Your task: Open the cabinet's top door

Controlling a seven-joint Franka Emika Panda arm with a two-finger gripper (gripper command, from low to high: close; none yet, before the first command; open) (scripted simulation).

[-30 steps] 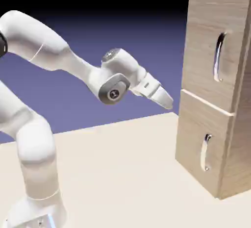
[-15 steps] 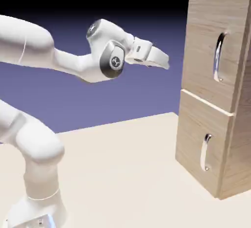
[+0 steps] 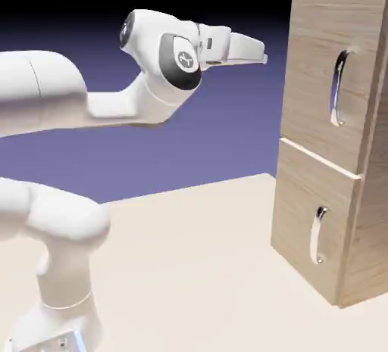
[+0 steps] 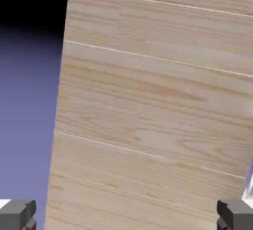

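The cabinet (image 3: 364,191) is a tall light-brown wood-grain box at the exterior view's right. Its top door (image 3: 314,78) is shut and carries a curved silver vertical handle (image 3: 337,87). The lower panel (image 3: 303,214) below it has a shorter handle (image 3: 318,235). My gripper (image 3: 261,53) hovers high up, level with the top door's upper part, a short way left of the cabinet and touching nothing. In the hand view wood grain (image 4: 148,115) fills most of the picture. Both grey fingertips (image 4: 17,214) sit far apart in the bottom corners, so my gripper (image 4: 126,215) is open with nothing held.
The cream table (image 3: 197,267) stretches between the robot's base and the cabinet. The white arm (image 3: 91,101) arches from the lower left across the upper middle. Blue-violet backdrop (image 4: 24,115) shows on the hand view's left.
The hand has risen from mid height to level with the top door's upper part. It has also levelled out and now points toward the cabinet. The doors have not moved.
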